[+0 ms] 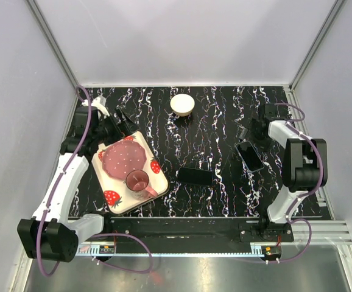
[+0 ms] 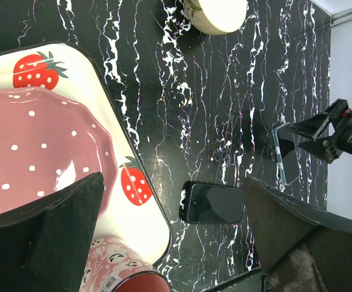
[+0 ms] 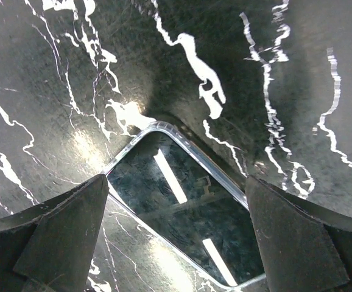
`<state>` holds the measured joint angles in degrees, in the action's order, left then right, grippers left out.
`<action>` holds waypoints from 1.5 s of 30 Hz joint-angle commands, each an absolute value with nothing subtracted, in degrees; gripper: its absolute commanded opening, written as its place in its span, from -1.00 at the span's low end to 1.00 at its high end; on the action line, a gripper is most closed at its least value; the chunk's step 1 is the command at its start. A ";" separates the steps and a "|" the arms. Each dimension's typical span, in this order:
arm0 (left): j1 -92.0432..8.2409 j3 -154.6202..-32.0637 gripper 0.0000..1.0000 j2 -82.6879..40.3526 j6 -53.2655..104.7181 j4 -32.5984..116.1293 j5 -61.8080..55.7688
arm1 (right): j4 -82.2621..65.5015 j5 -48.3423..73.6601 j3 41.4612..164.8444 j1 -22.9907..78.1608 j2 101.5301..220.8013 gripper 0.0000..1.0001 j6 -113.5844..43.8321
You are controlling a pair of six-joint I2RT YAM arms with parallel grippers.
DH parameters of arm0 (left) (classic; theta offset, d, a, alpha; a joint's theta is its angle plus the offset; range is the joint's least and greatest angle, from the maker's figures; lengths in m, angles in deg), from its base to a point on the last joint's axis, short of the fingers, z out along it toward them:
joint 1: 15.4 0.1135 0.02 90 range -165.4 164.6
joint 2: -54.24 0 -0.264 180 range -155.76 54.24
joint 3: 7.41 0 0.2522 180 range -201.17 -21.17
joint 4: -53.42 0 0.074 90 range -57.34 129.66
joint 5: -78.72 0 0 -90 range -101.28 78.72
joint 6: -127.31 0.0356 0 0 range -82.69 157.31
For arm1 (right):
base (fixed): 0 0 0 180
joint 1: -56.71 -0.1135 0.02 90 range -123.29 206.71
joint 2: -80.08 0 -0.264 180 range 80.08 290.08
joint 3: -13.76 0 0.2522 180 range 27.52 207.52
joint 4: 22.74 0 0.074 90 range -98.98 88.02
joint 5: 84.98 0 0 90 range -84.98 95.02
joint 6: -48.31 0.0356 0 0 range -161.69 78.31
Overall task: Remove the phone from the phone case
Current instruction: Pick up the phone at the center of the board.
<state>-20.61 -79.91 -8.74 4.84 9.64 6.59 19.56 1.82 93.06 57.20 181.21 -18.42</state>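
A black, white-veined surface (image 1: 225, 121) carries a cream tray (image 1: 112, 196) printed with strawberries at its 9 o'clock side. A pink, white-dotted plate (image 1: 122, 159) rests on the tray, with a red-lined cup (image 1: 138, 181) upright at the plate's 5 o'clock edge. A cream bowl (image 1: 181, 104) stands at 12 o'clock on the surface, well apart from the tray.

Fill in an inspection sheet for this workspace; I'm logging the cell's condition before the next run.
Surface: black marble-pattern table, no spills seen.
Job's things: clear phone case flat at the right, contents cannot be told; black phone flat mid-table.
Clutter: strawberry tray holding a pink dotted plate and a red cup; cream bowl at the far side.
Grippers: left gripper open, above the tray's edge; right gripper open, over the case.
Cables: purple cables run along both arms.
Surroundings: plain grey walls; metal rails along the edges.
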 commanded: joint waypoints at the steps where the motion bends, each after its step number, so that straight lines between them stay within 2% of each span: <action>1: -20.68 -81.11 0.98 -6.58 4.70 10.84 6.31 | 16.78 7.12 90.38 57.06 183.26 0.99 -19.55; 9: -20.85 -80.94 0.98 -8.16 2.94 12.07 7.53 | 13.87 15.56 84.13 57.06 178.62 0.99 -16.91; 19: -21.38 -82.52 0.98 -10.80 2.50 12.15 7.79 | 20.11 14.78 79.38 55.50 173.08 0.99 -16.29; 26: -22.26 -80.68 0.98 -11.94 1.01 14.00 8.41 | 24.06 10.82 78.49 51.35 170.52 0.99 -16.99; 42: -24.89 -82.43 0.98 -16.42 1.62 13.73 8.85 | 29.26 -0.95 81.66 43.54 177.11 0.99 -13.65; 45: -25.42 -82.87 0.98 -17.04 1.62 13.73 8.76 | 28.99 -0.44 81.75 43.44 177.47 0.85 -13.92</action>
